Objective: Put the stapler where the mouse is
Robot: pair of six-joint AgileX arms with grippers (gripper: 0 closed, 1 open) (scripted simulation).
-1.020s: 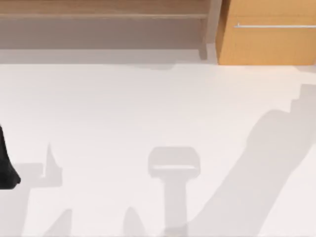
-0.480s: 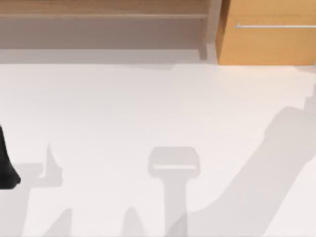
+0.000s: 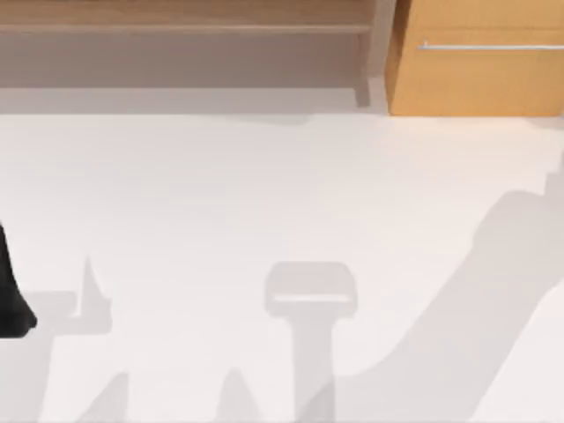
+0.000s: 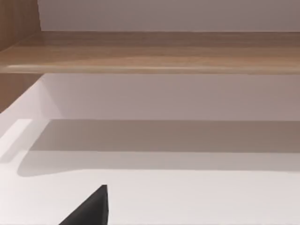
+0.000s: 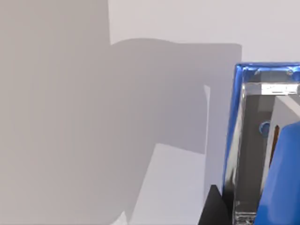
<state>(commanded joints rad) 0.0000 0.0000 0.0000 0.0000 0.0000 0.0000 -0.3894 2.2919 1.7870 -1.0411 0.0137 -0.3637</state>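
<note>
1. The stapler (image 5: 243,140) sits right at your right wrist camera, close against the dark tip of the right tool (image 5: 213,208): you see its bright blue body and the silvery-dark metal strip running along it, over the white tabletop (image 5: 154,23). Whether it rests on the tabletop or hangs lifted, you cannot tell.
2. Whether the right tool is apart, together, or clamped on the stapler cannot be told from this close view; check before you move.
3. Handling, as a judgement: the stapler looks rigid and small, likely light to moderate in weight, with glossy plastic that may slip. The hinged top could pivot if you pinch near one end.
4. Best hold, as a judgement: across the two long sides near the middle of the body, so it neither tilts nor springs open.
5. The mouse cannot be located in these views, so its spot stays unconfirmed.
6. The left arm (image 3: 11,295) waits parked at the tabletop's left edge; the state of its tool (image 4: 91,208) cannot be told either.
7. Beyond stand a wooden shelf (image 3: 176,22) and a cabinet (image 3: 476,79).
</note>
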